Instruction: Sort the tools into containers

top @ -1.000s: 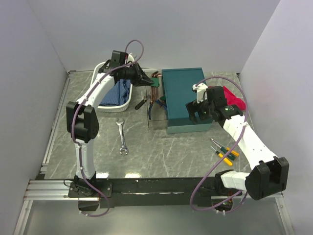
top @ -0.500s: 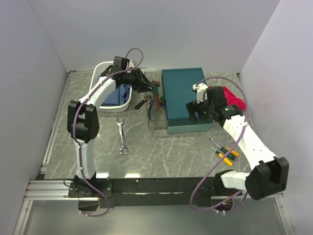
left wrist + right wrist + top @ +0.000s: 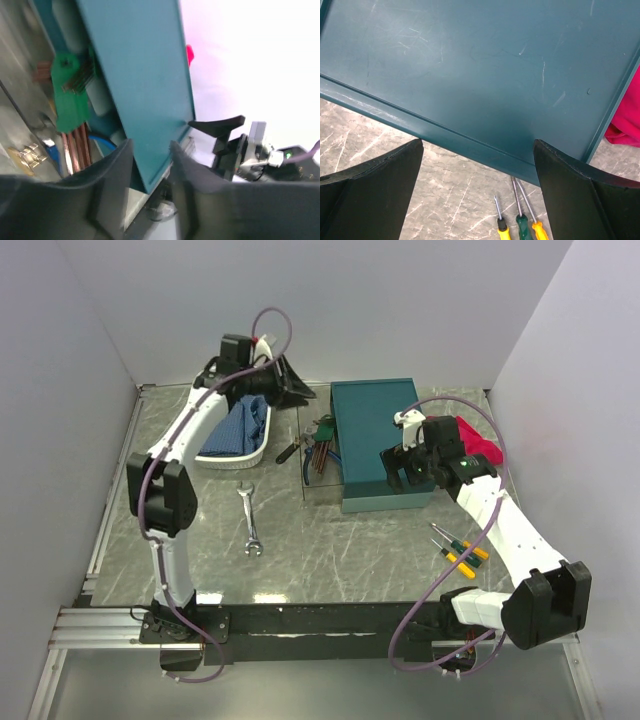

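Lifting up and back from the grey tray where it was reaching a second ago, the left arm is now standing taller, its elbow raised and its forearm stretching toward the far-left corner of the teal box. The left gripper is hanging off that corner, above the table, and its fingers are closing with nothing between them. A green hex-key set, which was at the fingertips before, is now lying in the tray against the box's left side, with the blue-handled pliers beside it. The left wrist view is looking past the parted fingers at that green holder and the box's teal lid. The right arm is keeping its earlier pose, bending at the elbow from the near-right and reaching over the box's near-right corner. The right gripper is hovering above the lid with its jaws spread wide and empty, as the right wrist view is showing. A black-handled tool is lying just left of the tray, and a silver spanner is lying further to the box's near-left. Yellow- and green-handled screwdrivers are resting on the table near the box's near-right corner.
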Controlling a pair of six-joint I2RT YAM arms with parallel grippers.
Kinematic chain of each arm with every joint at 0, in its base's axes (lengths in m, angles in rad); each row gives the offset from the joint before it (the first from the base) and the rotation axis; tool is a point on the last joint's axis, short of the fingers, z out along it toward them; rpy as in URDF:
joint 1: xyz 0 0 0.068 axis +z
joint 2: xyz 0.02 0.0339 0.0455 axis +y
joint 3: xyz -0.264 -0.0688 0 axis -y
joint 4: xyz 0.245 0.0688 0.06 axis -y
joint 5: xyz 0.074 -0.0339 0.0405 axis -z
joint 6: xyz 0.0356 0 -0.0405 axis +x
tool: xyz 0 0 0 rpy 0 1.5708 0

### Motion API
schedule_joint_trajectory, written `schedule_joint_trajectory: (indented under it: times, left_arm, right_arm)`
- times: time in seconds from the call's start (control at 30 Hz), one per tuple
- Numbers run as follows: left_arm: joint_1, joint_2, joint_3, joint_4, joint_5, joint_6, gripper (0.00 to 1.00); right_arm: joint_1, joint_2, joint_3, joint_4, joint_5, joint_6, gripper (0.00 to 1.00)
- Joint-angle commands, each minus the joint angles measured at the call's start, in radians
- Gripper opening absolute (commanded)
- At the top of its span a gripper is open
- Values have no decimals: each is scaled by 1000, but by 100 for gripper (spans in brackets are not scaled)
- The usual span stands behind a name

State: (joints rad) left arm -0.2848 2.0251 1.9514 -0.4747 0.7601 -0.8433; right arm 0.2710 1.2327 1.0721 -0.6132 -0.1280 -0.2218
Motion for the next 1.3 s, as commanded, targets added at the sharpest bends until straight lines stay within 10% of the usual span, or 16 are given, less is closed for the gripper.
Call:
schedule_joint_trajectory:
  times: [0.0, 0.33, 0.57, 0.77, 1.27]
  left_arm:
    - [44, -112, 87, -10, -17, 238, 2]
    - [47, -312, -403, 160, -248, 638, 1]
    - [35, -306, -529, 221, -159, 647, 1]
    - [22, -241, -533, 298, -99, 612, 1]
    - [-24, -88, -430, 426, 30, 523, 1]
  right_arm:
    - [0, -13, 8, 58, 8, -1, 98]
    - [2, 48, 48, 61, 8, -5, 95]
    - [2, 86, 65, 66, -15, 16, 71]
    - [4, 152, 112, 70, -48, 70, 54]
    - [2, 168, 17, 47, -58, 58, 55]
